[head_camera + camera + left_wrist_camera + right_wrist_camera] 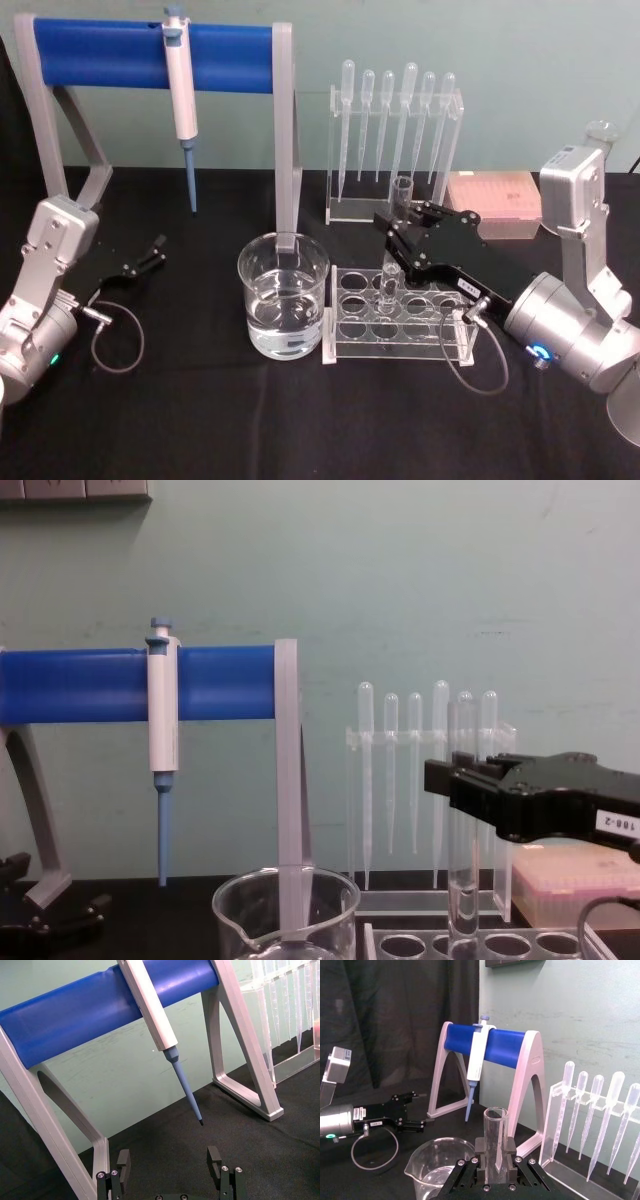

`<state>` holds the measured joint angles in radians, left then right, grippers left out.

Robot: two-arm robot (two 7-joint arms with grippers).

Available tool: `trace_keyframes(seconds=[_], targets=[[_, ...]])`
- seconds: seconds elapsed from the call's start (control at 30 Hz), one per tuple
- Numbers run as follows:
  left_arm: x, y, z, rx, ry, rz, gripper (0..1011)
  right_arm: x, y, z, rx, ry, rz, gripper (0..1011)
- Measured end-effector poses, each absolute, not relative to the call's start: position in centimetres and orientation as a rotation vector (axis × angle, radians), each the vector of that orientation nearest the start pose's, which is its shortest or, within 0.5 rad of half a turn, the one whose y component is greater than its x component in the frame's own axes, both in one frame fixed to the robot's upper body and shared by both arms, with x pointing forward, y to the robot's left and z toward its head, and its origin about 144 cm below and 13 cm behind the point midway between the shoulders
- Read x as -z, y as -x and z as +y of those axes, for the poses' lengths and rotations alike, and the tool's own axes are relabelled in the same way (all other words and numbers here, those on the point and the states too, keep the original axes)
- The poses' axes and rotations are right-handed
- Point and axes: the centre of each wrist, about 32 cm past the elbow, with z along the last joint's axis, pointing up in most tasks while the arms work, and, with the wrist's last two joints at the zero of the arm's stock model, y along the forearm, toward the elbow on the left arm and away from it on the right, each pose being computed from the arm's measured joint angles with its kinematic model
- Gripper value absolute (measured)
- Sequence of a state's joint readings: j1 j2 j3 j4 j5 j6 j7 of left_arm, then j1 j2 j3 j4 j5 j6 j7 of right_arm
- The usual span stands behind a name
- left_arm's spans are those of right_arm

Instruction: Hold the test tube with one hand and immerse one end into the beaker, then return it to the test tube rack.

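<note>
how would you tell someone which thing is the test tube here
Find the beaker of water at the table's middle; beside it, on the robot's right, lies a clear rack with round holes. The test tube is upright just above it, clamped by the right gripper. It's wider than the bulb-topped pipettes behind.

Micropipette (183, 90) on blue-barred stand (150, 50); pipette rack (395, 140), pink box (492, 203), clear tube rack (400, 320).

lab bench, micropipette (184, 95) on blue stand (150, 48), racked pipettes (395, 105), beaker (283, 295)
</note>
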<state>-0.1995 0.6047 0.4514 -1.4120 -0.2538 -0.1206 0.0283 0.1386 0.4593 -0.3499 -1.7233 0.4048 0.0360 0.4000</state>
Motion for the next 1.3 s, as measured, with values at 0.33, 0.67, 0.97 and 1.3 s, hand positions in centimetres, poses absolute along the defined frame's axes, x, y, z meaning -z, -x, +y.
trace_keyframes(seconds=[0.33,0.67,0.97,1.3], targets=[[-114.0,-48.9,31.0,-1.248,-0.304,-0.285,1000,-120.0,-47.2,-23.6,0.793,0.006,-0.105,225],[-114.0,-48.9,31.0,-1.248,-0.304,-0.285,1000,-119.1,-47.2,-23.5,0.794,0.02,-0.109,225],[-114.0,-48.9,31.0,-1.248,-0.304,-0.285,1000,-118.4,-47.1,-23.4,0.794,0.031,-0.102,225],[-114.0,-48.9,31.0,-1.248,-0.304,-0.285,1000,-117.7,-47.0,-23.4,0.792,0.038,-0.091,225]])
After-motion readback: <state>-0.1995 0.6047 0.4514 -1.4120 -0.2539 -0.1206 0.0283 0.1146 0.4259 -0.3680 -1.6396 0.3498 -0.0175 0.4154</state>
